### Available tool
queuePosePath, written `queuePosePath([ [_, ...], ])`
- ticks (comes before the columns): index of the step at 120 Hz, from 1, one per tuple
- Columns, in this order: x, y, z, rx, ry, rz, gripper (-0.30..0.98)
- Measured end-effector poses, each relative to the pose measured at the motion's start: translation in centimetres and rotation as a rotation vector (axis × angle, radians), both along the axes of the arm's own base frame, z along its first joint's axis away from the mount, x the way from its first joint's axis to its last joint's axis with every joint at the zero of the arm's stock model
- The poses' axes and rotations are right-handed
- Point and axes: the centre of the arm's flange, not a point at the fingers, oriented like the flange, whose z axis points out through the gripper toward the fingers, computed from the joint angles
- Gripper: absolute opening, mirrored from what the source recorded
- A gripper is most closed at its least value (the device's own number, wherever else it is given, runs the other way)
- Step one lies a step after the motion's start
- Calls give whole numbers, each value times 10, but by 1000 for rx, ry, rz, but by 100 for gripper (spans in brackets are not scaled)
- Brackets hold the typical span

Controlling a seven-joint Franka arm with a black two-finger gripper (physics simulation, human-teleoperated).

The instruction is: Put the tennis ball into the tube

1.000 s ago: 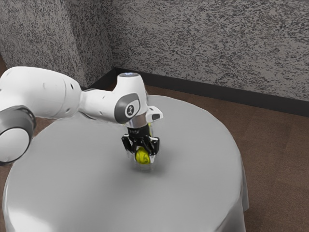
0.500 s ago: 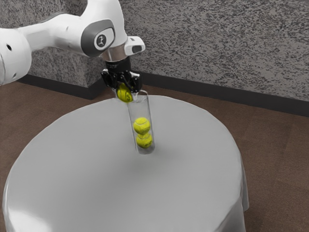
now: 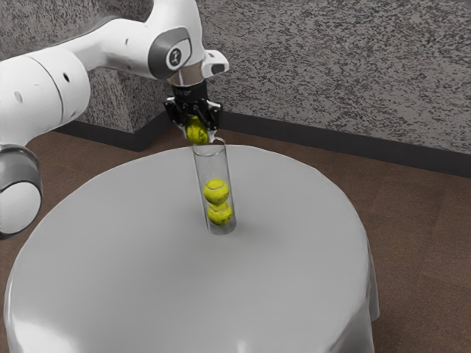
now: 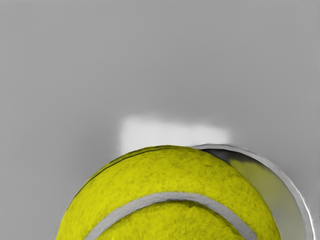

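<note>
High over the table, the gripper is shut on a tennis ball. Just below it stands the clear tube, upright, its mouth slightly toward the exterior view's right of the held ball. Two more balls rest stacked in the tube's lower part, the upper one on the lower one. In the wrist view the held ball covers part of the tube's rim, so the two are not quite lined up.
A round table with a grey cloth carries the tube near its middle. Behind it are a speckled wall and a brown floor.
From low on the table, my hand has risen with the ball, uncovering the tube. Over the last half second it has shifted slightly toward the exterior view's right and up.
</note>
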Motion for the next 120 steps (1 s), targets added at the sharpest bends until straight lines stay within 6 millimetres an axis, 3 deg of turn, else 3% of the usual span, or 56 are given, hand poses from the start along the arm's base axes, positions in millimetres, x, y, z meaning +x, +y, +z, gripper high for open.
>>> queuePosePath([
  [26, 0, -6, 0, -25, -12, -5, 26],
  [64, -11, -11, 13, -74, -23, -9, 57],
  [76, -39, -2, 21, -100, 0, -3, 61],
  [99, -104, 25, 73, -119, 14, -41, 66],
  [120, -147, 54, 84, -87, 60, -79, 67],
])
